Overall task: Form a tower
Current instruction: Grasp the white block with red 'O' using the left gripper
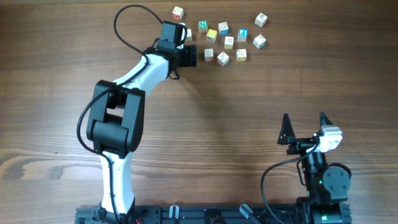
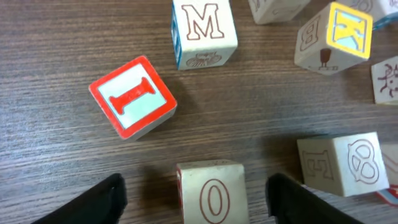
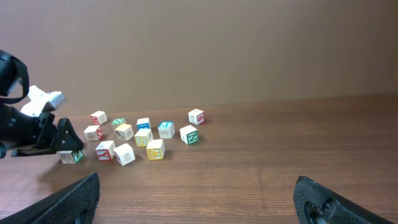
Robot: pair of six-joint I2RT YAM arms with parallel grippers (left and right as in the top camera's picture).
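Table [image 1: 236,124]: brown wood grain is seen in every view.
Cubes [image 1: 227,38]: small pale lettered cubes are scattered in a loose cluster at the far edge of the table, ahead of the left arm.
Tower: not yet built; in the right wrist view each cube is seen resting singly on the wood, none on another.
Left pincer [image 2: 196,190]: lowered at the left end of the cluster, its jaws held apart.
O cube [image 2: 211,190]: set between the left fingers with a gap on each side, so it is touched by neither.
I cube [image 2: 132,98]: red-framed and turned askew, placed beyond the O cube, to the left in the left wrist view.
M cube [image 2: 204,31]: blue-edged, placed straight beyond the O cube.
K cube [image 2: 339,34]: yellow-faced, seen at the upper right of that view.
E cube [image 2: 339,165]: near the right-hand finger; contact cannot be told.
Right pincer [image 1: 305,127]: jaws spread wide above bare wood at the near right, well apart from the cubes.
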